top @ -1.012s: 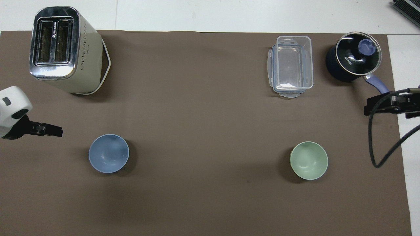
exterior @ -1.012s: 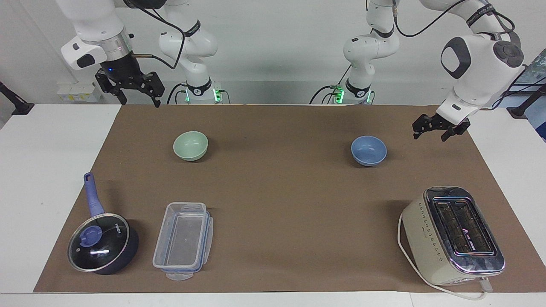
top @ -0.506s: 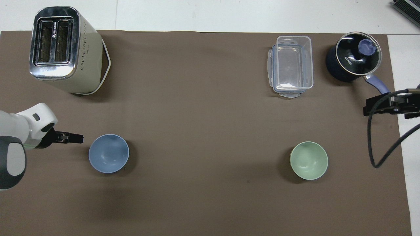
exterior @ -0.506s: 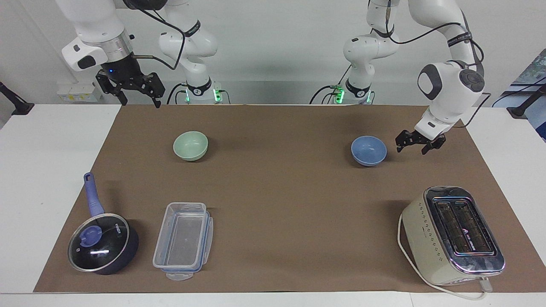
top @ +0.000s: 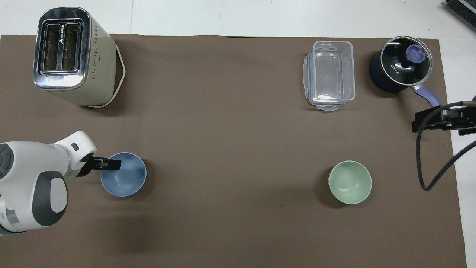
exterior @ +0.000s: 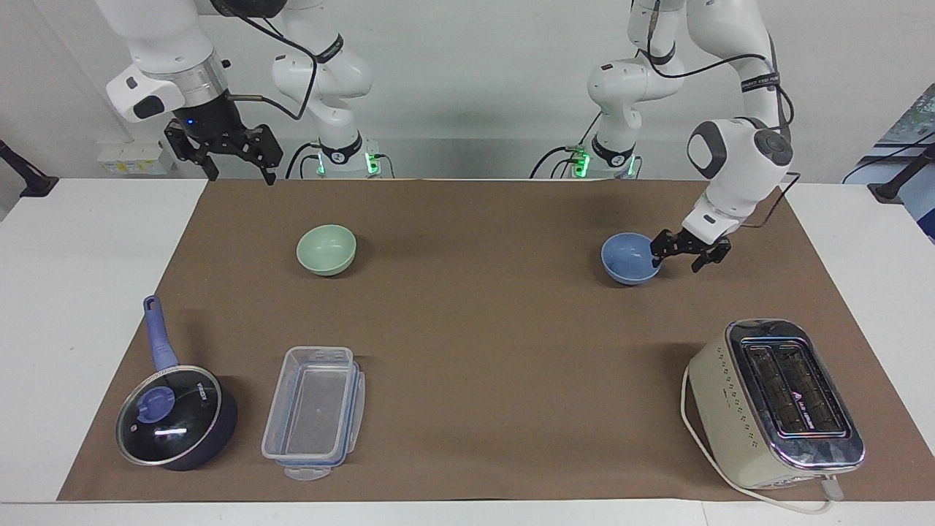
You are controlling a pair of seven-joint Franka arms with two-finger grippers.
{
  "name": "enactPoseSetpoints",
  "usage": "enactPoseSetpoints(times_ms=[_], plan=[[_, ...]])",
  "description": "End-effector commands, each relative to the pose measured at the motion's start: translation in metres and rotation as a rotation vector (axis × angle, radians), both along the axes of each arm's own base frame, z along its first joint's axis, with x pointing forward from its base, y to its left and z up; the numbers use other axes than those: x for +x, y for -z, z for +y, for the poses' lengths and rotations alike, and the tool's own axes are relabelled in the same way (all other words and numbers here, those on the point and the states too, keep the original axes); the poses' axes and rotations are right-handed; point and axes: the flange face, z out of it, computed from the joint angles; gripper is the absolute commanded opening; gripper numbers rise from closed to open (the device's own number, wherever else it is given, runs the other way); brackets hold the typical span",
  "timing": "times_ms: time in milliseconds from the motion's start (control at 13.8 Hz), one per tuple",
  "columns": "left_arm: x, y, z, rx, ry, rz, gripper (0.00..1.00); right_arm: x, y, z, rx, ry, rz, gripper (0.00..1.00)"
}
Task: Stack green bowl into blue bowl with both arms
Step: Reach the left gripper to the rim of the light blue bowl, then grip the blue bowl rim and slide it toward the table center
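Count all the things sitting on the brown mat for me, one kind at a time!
Small round bowls: 2, pale green and periwinkle blue
Dark blue lidded saucepan: 1
Clear plastic box: 1
Cream and chrome toaster: 1
Total: 5

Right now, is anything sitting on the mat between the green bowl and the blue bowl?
Nothing visible: bare brown mat lies between the green bowl and blue bowl. The left gripper is at the blue bowl's rim; the right gripper waits.

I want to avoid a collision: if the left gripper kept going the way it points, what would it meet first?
Probably the blue bowl: the left gripper is at its rim, fingers straddling the wall.
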Motion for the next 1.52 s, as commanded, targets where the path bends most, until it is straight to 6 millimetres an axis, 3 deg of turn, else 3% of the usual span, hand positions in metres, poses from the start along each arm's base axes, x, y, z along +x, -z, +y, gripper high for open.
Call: enactPoseSetpoints(times_ms=[0,72,289,795,940,1446], plan=[[-0.008,0.001,-0.001,-0.010,-0.037,-0.018,0.14,-0.007,0.000,-0.003,0.018,0.025,-0.006,1.00],[-0.007,0.000,0.002,-0.010,-0.033,-0.019,0.00,-0.007,0.000,-0.003,0.018,0.025,-0.006,1.00],[-0.001,-0.003,0.006,-0.012,-0.040,-0.024,0.00,-0.007,0.001,-0.003,0.018,0.025,-0.004,1.00],[0.021,-0.085,0.001,-0.043,-0.022,0.020,0.00,-0.006,0.001,-0.006,0.018,0.028,-0.009,1.00],[0.025,-0.094,-0.012,-0.046,-0.037,0.022,0.00,-0.006,0.001,-0.011,0.016,0.037,-0.010,1.00],[0.017,-0.097,-0.098,-0.054,-0.044,0.016,0.00,-0.006,0.000,-0.010,0.018,0.036,-0.012,1.00]])
